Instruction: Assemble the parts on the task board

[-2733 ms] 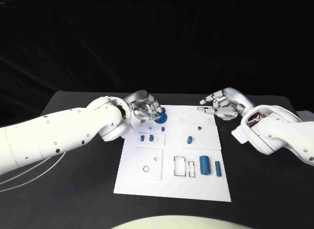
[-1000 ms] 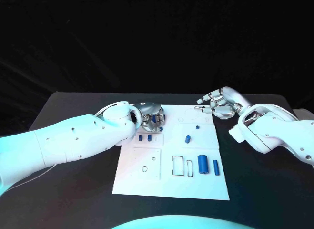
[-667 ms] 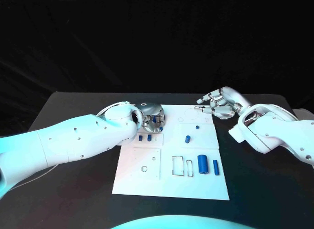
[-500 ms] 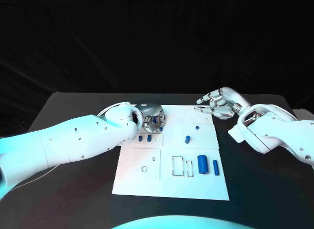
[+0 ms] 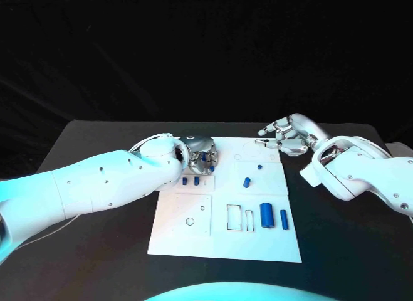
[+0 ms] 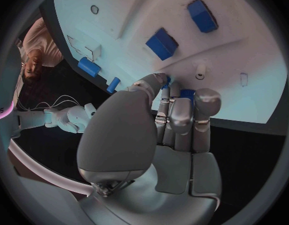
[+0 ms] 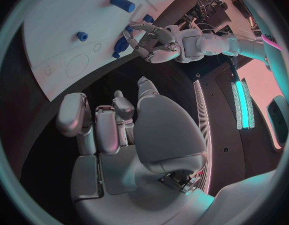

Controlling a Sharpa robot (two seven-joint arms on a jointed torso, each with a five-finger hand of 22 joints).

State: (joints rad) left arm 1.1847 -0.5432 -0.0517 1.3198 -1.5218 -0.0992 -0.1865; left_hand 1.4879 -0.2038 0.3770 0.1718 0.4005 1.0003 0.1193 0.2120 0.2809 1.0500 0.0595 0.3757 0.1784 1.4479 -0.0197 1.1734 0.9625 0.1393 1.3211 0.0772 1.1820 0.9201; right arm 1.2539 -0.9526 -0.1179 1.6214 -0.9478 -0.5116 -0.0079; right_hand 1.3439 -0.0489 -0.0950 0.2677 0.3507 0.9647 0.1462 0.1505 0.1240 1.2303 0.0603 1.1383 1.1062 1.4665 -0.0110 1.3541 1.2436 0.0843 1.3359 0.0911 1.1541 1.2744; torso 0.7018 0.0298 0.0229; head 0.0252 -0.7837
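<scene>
Lower now than before, the left hand (image 5: 201,158) pinches a blue part (image 6: 186,93) against the task board's (image 5: 226,237) far-left corner, likely seating it. Beside the far-right corner, the right hand (image 5: 286,138) hovers loosely curled, empty.

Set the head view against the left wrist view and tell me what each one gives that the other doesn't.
Head view: the board's full outline on the black table, with the left arm and right arm reaching in. Left wrist view: up close, the left hand's fingers closed on a small blue piece. Both: the left hand at the board's far left part, two small blue blocks beside it, and a thick blue cylinder.
</scene>
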